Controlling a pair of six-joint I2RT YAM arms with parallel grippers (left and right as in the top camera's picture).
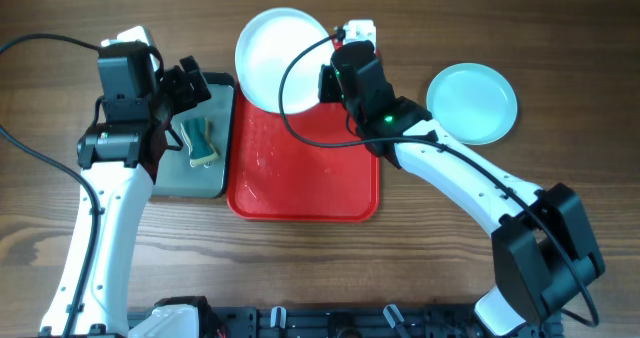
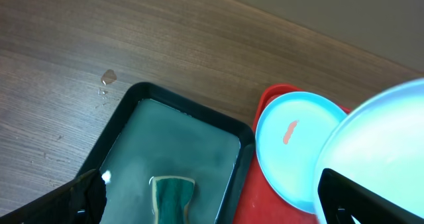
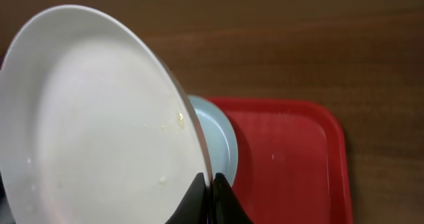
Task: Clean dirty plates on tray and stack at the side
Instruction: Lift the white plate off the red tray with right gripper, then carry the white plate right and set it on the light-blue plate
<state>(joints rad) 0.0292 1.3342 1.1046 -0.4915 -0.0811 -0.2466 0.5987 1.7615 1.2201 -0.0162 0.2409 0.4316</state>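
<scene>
We are gripping the white plate with our right pincer for cleaning, likely needing the open left pincer to fetch the sponge.

One white plate, two turquoise plates — one tray, pan, sponge.

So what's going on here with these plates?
The right arm, jaws shut on the rim of a white plate, holds it tilted over the red tray. A smeared blue plate lies on the tray beneath. Another blue plate sits on the table beside. The left arm, jaws open, hovers over the sponge.
</scene>
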